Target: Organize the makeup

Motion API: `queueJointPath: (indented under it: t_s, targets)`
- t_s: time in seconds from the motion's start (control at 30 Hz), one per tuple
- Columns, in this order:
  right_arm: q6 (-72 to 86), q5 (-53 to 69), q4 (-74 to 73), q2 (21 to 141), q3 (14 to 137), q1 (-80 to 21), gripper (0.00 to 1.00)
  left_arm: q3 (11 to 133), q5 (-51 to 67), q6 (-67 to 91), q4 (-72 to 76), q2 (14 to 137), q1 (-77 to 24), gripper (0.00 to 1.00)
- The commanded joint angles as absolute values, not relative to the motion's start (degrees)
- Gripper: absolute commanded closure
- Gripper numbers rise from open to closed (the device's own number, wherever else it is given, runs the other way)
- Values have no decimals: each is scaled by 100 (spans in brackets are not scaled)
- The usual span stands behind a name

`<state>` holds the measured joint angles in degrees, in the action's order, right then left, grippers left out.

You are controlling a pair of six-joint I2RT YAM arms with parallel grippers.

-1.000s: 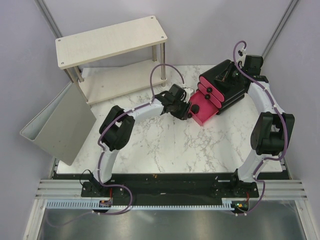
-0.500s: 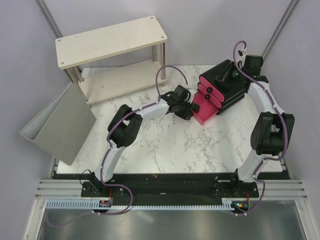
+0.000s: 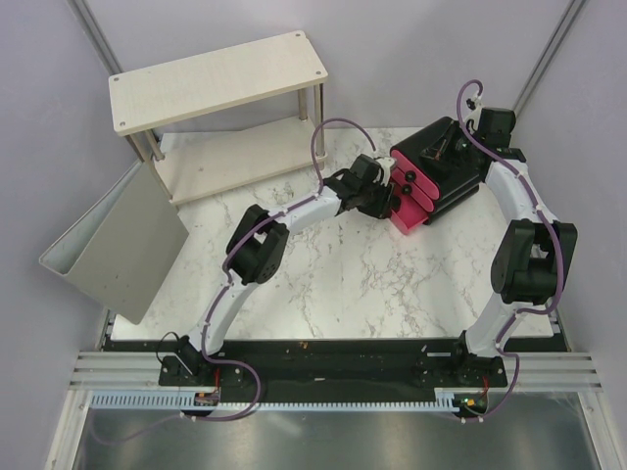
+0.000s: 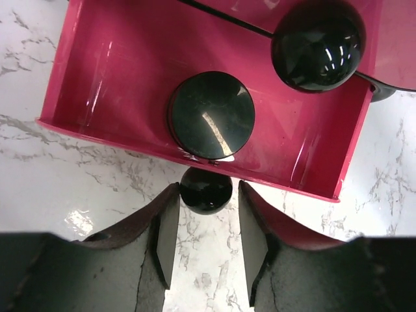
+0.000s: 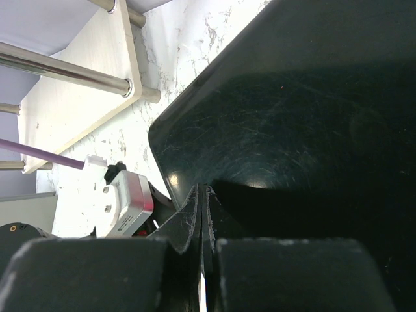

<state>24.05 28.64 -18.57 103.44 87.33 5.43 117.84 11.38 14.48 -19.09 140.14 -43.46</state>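
The black box (image 3: 456,166) with pink drawer fronts stands at the back right. Its lowest pink drawer (image 3: 411,215) sticks out. In the left wrist view the drawer (image 4: 110,78) holds the round black jar (image 4: 211,115). My left gripper (image 3: 382,196) is open at the drawer's front, its fingers on either side of the black drawer knob (image 4: 206,190) without gripping it. My right gripper (image 3: 436,147) is shut and empty, resting on the box's top (image 5: 312,117). The tubes, bottles and case are out of view.
A second black knob (image 4: 318,42) sits on the drawer front above. A two-level wooden shelf (image 3: 216,78) stands at the back left. A grey bin (image 3: 118,245) leans off the table's left edge. White marble table (image 3: 323,284).
My left gripper has moved up and right, and the pink drawer has slid part of the way into the black box. The right arm has not moved.
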Motion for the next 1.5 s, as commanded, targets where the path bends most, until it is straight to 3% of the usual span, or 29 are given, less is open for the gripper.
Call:
queueJointPath:
  t_s: [0.0,0.83,1.13,1.47]
  targets:
    - [2215,2505,-2848,10749,8420,554,100,11953,1510,1845,-1381,14176,-4368,51]
    - [2215,2514,-2865,10688,8402,562,100,11391,1652,3867,1564,14634,-4368,42]
    - [2206,2505,-2865,10705,8411,571,100,10732,1653,3373,1941,14238,-4333,36]
    - [2197,2514,-2883,10696,8402,580,100,11443,1600,3771,2066,14713,-4438,36]
